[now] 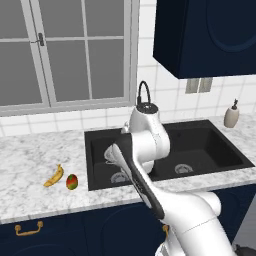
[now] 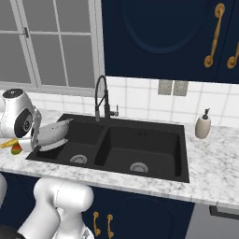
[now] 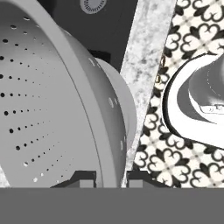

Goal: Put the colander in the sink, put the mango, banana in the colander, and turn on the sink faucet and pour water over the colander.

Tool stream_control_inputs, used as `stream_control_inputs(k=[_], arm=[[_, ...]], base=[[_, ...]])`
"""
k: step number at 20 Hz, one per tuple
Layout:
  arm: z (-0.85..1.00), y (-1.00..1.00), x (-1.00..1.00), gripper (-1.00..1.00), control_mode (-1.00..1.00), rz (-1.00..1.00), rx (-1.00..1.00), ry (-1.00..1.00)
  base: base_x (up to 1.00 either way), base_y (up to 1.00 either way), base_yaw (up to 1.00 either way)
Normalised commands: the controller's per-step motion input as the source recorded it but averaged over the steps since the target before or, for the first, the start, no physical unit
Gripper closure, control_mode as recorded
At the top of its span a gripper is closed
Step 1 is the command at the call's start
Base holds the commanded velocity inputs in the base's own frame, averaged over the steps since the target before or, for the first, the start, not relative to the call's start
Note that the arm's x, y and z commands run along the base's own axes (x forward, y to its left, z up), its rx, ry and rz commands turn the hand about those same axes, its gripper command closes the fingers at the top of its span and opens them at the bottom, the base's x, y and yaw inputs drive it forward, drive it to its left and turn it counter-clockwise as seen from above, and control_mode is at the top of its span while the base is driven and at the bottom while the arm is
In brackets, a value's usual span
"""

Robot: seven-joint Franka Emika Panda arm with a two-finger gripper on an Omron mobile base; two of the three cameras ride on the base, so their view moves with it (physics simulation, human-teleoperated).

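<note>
The colander (image 2: 52,133) is held tilted over the left basin of the sink (image 2: 154,151), its rim pinched between the narrow-set jaws of the gripper (image 3: 110,178); it is not yet set down. The banana (image 1: 54,176) and mango (image 1: 72,181) lie just beside each other on the desk (image 1: 30,155), left of the sink, untouched. The sink faucet (image 2: 101,98) shows no water. Nearly everything is judged left: placing, both fruits, water.
</note>
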Motion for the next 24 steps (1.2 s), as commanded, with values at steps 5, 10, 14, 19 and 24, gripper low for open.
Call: stream_control_inputs(k=[5,10,14,19,24], arm=[[0.00,0.58,0.53,1.00,-1.00,-0.19,0.00,0.19],[0.00,0.46,0.66,1.00,-1.00,-0.22,0.00,0.19],[-0.05,0.32,0.54,1.00,-1.00,-0.36,0.00,0.00],[-0.17,0.02,0.49,1.00,-1.00,-0.36,0.00,0.00],[-0.24,0.00,0.47,1.00,-1.00,-0.25,0.00,0.00]], base=[[0.00,0.00,0.00],[0.00,0.00,0.00],[0.00,0.00,0.00],[0.00,0.00,0.00],[0.00,0.00,0.00]])
